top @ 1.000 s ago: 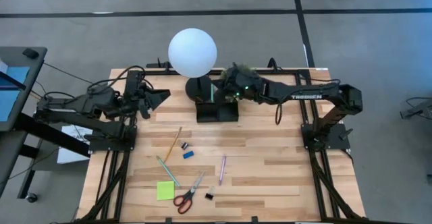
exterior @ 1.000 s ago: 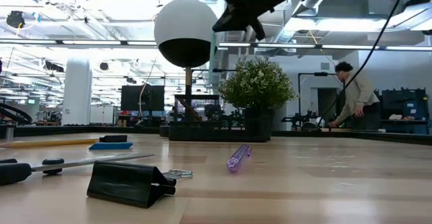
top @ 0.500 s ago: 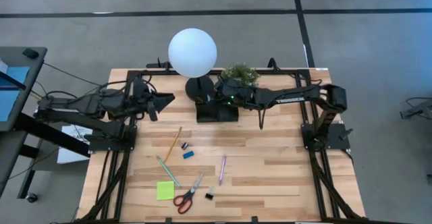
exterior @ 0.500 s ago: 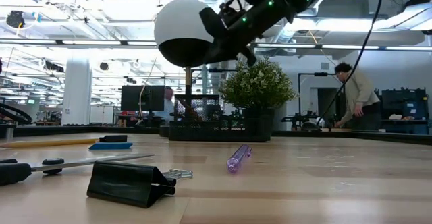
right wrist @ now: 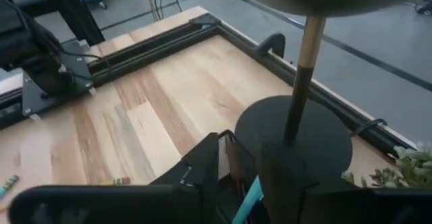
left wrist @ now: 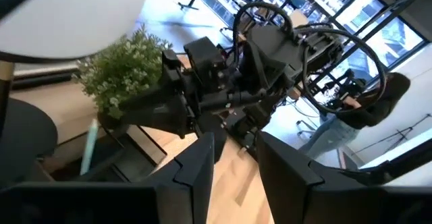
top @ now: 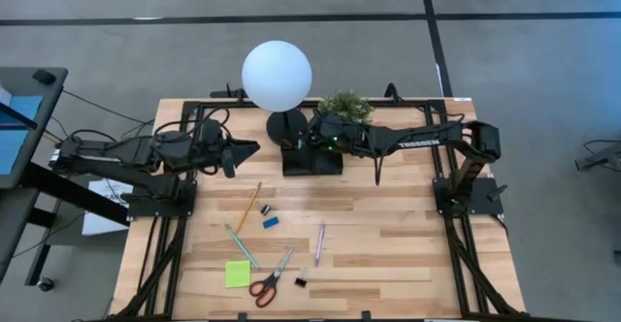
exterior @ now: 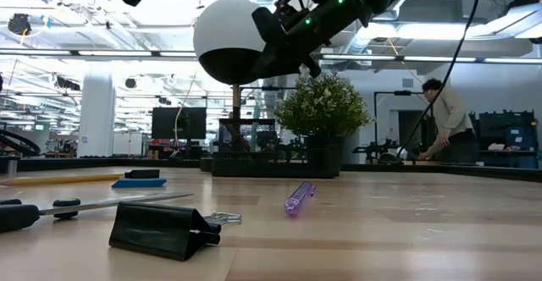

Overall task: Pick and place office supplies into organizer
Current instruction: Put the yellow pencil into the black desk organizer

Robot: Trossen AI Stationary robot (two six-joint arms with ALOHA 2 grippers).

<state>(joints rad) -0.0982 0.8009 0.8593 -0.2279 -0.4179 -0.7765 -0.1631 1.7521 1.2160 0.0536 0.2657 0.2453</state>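
Note:
The black mesh organizer sits by the lamp base. My right gripper hovers over it, open. A teal pen stands leaning in the organizer, showing in the gap between the fingers. My left gripper is open in the air, left of the lamp base. On the table lie a wooden pencil, blue eraser, teal pencil, purple pen, green sticky pad, red scissors and a binder clip. My right gripper has the teal pen's upper end in the gap between its fingers, which is wider than the pen. I cannot tell whether either finger touches it. The pen's lower end is down inside the organizer.
The lamp's white globe and round black base stand just left of the organizer, and the potted plant is behind it. The table's right half is bare wood. A person stands in the room beyond.
My right gripper has moved from above the plant toward the table's left and down, ending over the organizer. My left gripper has reached toward the table's right, closer to the lamp base. The supplies on the table have stayed put.

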